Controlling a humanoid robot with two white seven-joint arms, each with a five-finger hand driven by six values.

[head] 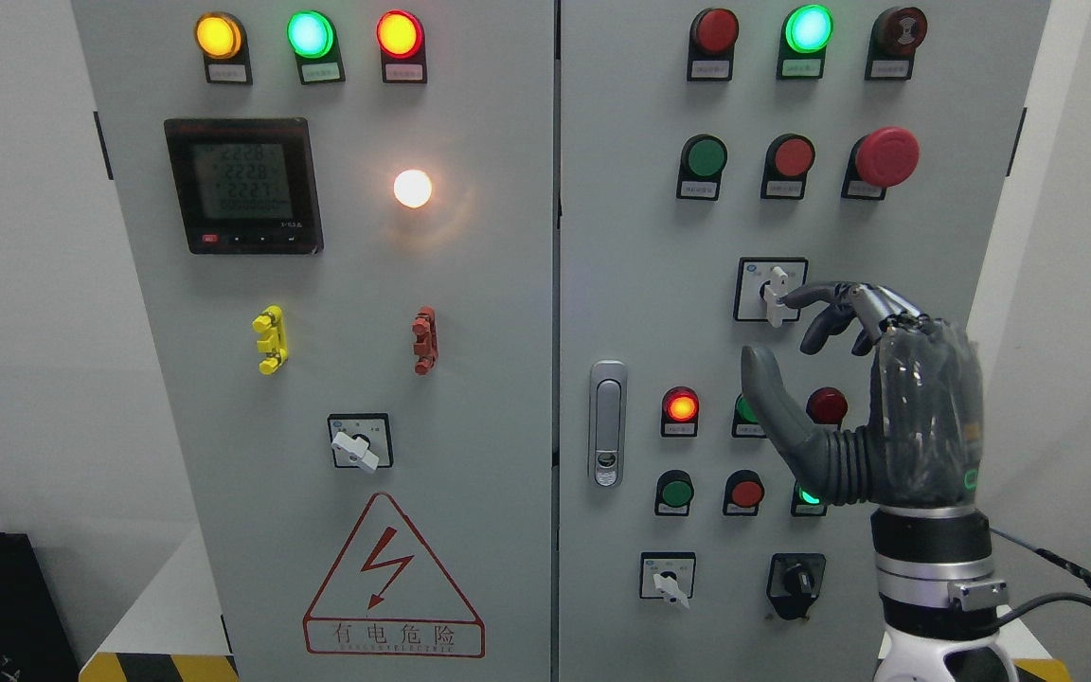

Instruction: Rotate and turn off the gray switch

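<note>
green button (743,409): mostly hidden behind the right hand's (872,379) thumb
lit green lamp (805,496): half covered by the palm's base
button labels: too small to read
right forearm: cut off at the bottom edge

cabinet (470,313): you see matt painted metal
right hand (886,398): glossy dark plastic
door latch (607,421): shiny metal

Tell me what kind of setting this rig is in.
Likely an industrial or lab test bay: the robot faces a grey electrical cabinet with lit indicator lamps, a digital meter and a high-voltage warning sign. The right hand reaches toward the gray switch.
</note>
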